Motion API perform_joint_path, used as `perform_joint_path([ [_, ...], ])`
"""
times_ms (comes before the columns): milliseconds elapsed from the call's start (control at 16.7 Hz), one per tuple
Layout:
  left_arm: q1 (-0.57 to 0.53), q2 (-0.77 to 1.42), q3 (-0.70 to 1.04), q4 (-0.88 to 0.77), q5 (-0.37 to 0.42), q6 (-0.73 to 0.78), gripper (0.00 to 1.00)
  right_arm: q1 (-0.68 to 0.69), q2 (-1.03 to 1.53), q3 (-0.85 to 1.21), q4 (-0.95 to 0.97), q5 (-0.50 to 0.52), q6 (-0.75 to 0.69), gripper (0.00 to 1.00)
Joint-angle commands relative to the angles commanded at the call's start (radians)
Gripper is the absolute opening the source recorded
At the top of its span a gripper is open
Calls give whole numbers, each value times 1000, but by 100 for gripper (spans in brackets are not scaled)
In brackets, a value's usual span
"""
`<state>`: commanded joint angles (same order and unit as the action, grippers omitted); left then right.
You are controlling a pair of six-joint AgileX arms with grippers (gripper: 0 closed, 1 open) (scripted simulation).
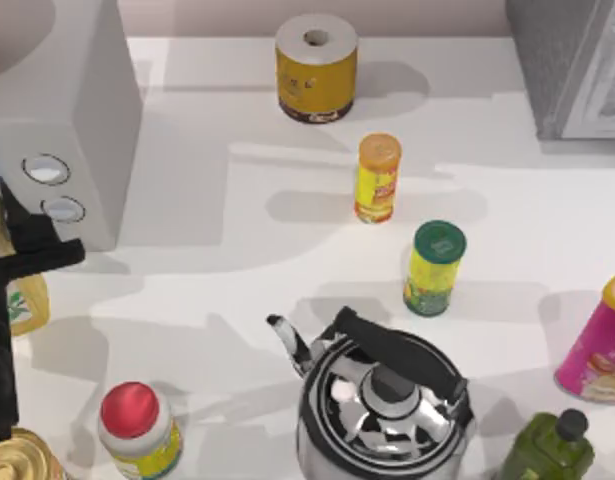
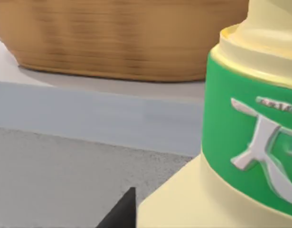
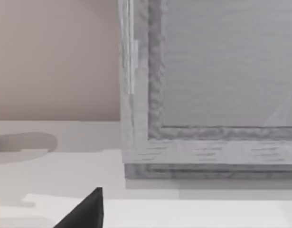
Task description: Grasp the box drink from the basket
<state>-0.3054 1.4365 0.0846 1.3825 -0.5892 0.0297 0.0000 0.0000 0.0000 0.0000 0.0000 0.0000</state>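
Note:
The box drink (image 1: 29, 302) is a small yellow carton with a green mark at the table's far left edge, just beyond a gold-lidded tin (image 1: 15, 462) in the near left corner. My left gripper (image 1: 13, 312) is shut on it, and the black arm covers part of the carton. In the left wrist view the carton (image 2: 240, 142) looms close with its green band, one black fingertip (image 2: 123, 213) lies against its side, and the basket (image 2: 127, 38) sits behind. My right gripper (image 3: 146, 223) is parked off the table's right side, open, facing a grey cabinet.
A grey box (image 1: 57, 110) stands at the back left and a grey cabinet (image 1: 577, 60) at the back right. Mid-table are a yellow roll canister (image 1: 317, 68), an orange-lidded canister (image 1: 377, 178) and a green-lidded canister (image 1: 434, 268). In front are a kettle (image 1: 382, 400), red-capped jar (image 1: 137, 430), pink canister (image 1: 597, 345) and green bottle (image 1: 547, 450).

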Motion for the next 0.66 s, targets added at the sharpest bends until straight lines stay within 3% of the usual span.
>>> perform_joint_path([
  [300,0,0,0,0,0,0,98,0,0,0,0,0,0,100],
  [660,0,0,0,0,0,0,100,0,0,0,0,0,0,100],
])
